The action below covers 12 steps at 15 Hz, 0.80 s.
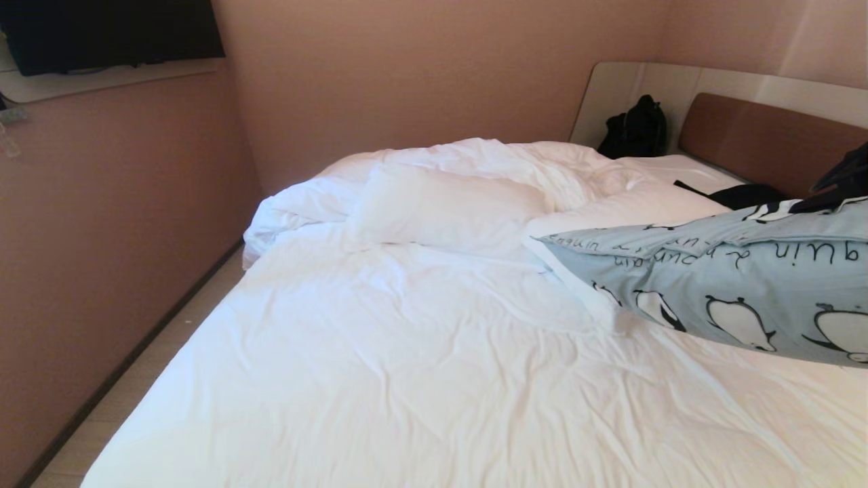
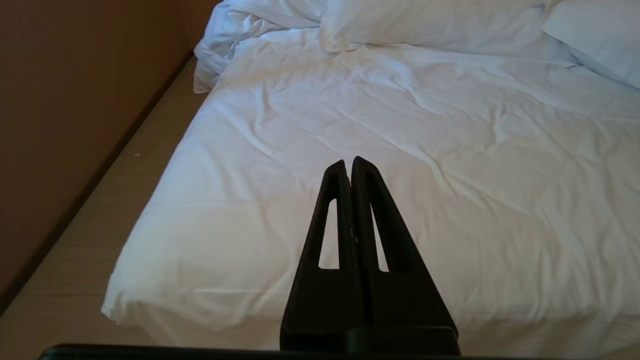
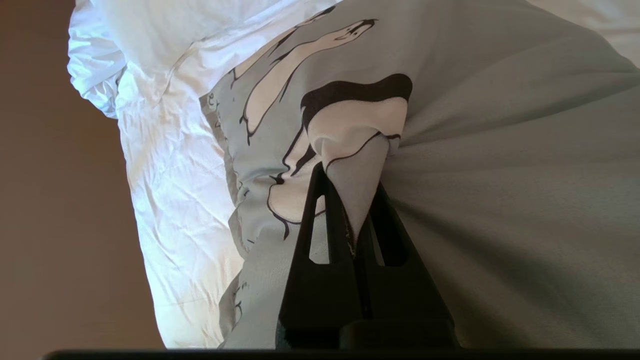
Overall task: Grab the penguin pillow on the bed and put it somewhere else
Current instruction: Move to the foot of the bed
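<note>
The penguin pillow (image 1: 732, 285), pale blue with black-and-white penguins and a line of script, hangs over the right side of the bed (image 1: 407, 379). In the right wrist view my right gripper (image 3: 350, 177) is shut on a pinched fold of the pillow (image 3: 500, 150), with cloth bunched between its fingers. A dark part of that arm (image 1: 844, 173) shows at the head view's right edge above the pillow. My left gripper (image 2: 348, 162) is shut and empty, held over the white sheet (image 2: 400, 100) near the bed's foot corner.
A plain white pillow (image 1: 441, 210) and a crumpled white duvet (image 1: 488, 159) lie at the far side. A black backpack (image 1: 634, 129) leans by the brown headboard (image 1: 759, 142). A narrow floor strip (image 1: 156, 352) runs between bed and pink wall.
</note>
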{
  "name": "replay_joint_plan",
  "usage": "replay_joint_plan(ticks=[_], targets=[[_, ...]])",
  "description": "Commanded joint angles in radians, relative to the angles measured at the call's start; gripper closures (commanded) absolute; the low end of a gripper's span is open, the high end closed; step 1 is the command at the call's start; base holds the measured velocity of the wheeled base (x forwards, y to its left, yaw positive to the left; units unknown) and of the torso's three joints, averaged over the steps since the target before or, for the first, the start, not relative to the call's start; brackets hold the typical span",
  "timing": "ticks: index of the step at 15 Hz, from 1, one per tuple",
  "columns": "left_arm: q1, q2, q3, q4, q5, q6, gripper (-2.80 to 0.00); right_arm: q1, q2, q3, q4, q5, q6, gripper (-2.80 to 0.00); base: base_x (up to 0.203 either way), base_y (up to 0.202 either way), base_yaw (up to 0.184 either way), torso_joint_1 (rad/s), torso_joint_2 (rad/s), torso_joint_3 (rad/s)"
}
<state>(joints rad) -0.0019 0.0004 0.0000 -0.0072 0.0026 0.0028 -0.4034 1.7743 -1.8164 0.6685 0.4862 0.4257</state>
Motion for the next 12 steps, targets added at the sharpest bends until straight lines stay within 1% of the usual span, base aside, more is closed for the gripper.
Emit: replay_joint_plan(ticks=[1, 12], targets=[[0.0, 0.001, 0.0, 0.0, 0.0, 0.0, 0.0, 0.0, -0.001, 0.0, 0.005, 0.003, 0.002, 0.0, 0.0, 0.196, -0.005, 0.006, 0.0, 0.003], [0.0, 0.0, 0.0, 0.0, 0.0, 0.0, 0.0, 0.002, -0.001, 0.005, 0.003, 0.003, 0.002, 0.0, 0.0, 0.194, 0.0, 0.002, 0.0, 0.003]])
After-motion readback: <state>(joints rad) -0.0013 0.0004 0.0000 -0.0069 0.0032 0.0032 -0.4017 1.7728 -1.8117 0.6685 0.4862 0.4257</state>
